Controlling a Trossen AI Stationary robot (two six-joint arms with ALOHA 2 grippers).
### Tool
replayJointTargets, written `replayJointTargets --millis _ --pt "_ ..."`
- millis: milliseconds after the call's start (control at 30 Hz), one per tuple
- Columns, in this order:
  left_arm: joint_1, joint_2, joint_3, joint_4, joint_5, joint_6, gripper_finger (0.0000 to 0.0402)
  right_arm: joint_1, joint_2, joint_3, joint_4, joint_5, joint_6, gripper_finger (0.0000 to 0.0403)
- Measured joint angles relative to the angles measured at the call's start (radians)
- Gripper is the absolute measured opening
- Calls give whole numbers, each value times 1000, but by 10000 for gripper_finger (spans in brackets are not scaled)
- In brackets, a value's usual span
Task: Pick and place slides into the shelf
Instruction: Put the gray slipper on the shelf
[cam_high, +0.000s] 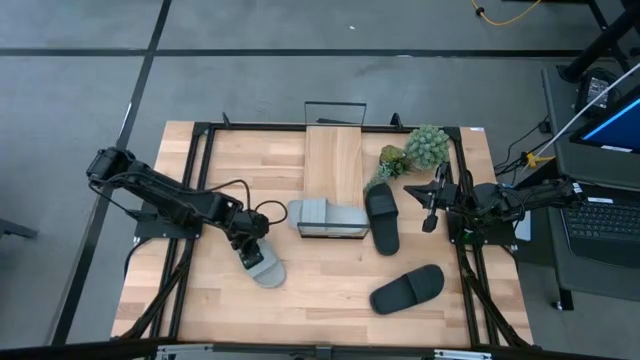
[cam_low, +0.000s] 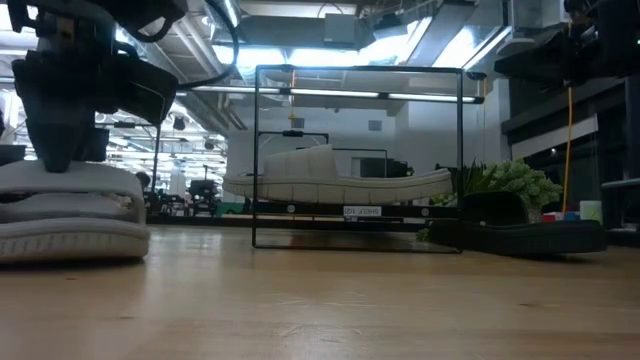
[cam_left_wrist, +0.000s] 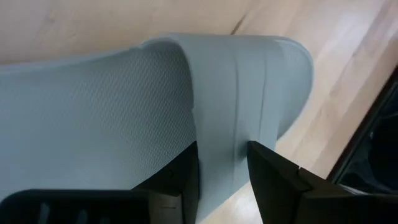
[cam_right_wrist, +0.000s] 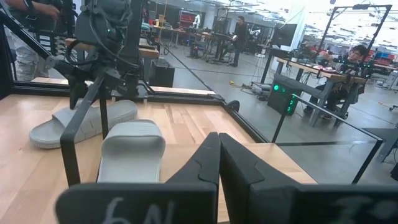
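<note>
The left claw (cam_high: 252, 257) was clenched on the broad ribbed strap of a light grey slide (cam_high: 264, 266) lying on the counter (cam_high: 320, 290) at about eight o'clock from the shelf (cam_high: 333, 170). The rubber looked light, soft and springy, its footbed finely dimpled, so the strap seemed the surest hold. The right claw (cam_high: 430, 223), at three o'clock, was clenched on nothing.

The shelf (cam_high: 334, 165) stood mid-desk. A grey slide (cam_high: 325, 216) lay on top of it, at the near end. Just right of the shelf a black slide (cam_high: 382, 217) and a plant (cam_high: 418, 150) crowded the side. Left of the shelf lay another grey slide. Near the desk's front edge, another black slide (cam_high: 407, 289) lay well clear of the shelf.
</note>
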Motion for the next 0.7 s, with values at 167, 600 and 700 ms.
replayJointTargets --millis 167,600,700 --pt "1 0 0 1 0 3 54 0 0 0 2 0 0 10" --pt "8 -42 39 -216 -66 56 4 0 0 0 5 0 -3 10" --pt "22 -83 89 -385 -163 57 4 0 0 0 5 0 0 10"
